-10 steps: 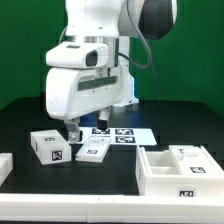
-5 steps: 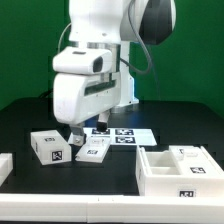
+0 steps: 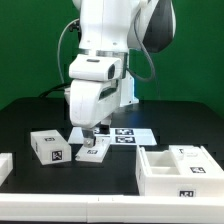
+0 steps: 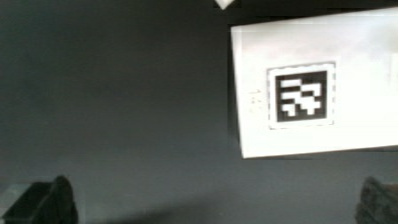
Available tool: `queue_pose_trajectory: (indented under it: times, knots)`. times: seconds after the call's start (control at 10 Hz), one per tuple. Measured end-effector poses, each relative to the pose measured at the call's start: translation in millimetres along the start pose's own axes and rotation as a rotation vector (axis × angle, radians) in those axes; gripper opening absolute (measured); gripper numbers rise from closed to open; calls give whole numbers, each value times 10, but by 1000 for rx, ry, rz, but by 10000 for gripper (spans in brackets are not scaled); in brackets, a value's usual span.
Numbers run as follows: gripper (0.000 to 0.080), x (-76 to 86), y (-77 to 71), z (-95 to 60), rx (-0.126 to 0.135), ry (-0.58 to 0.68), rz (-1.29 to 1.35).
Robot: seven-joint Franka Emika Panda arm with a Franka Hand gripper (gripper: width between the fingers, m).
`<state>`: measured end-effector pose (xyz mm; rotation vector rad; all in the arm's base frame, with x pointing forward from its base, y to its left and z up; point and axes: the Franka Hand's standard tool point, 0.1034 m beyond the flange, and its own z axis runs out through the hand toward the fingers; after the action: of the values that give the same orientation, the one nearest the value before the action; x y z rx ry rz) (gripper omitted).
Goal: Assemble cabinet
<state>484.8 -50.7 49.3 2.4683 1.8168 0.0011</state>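
Observation:
The cabinet, a large white boxy body with inner dividers and a tag on its front, stands at the front of the exterior view's right. My gripper hangs low, just above a small flat white tagged block. In the wrist view the gripper is open. Its dark fingertips stand wide apart over bare black table with nothing between them. A white tagged block lies off to one side of the gap, not between the jaws.
A second white tagged block sits to the exterior view's left of the gripper. The marker board lies behind the flat block. A white piece shows at the left edge. The table is black.
The arm has swung toward the exterior view's right, from between the two small blocks to over the flat tagged block. The blocks and cabinet have not moved.

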Motion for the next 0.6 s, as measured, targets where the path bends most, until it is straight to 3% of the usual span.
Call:
queue_pose_trajectory:
  times: [0.1, 0.3, 0.5, 0.6]
  knots:
    - [797, 9, -96, 9, 52, -16, 10]
    - [797, -50, -394, 127, 102, -34, 26]
    - [797, -144, -521, 205, 48, -25, 25]
    - [797, -142, -534, 207, 68, -29, 36]
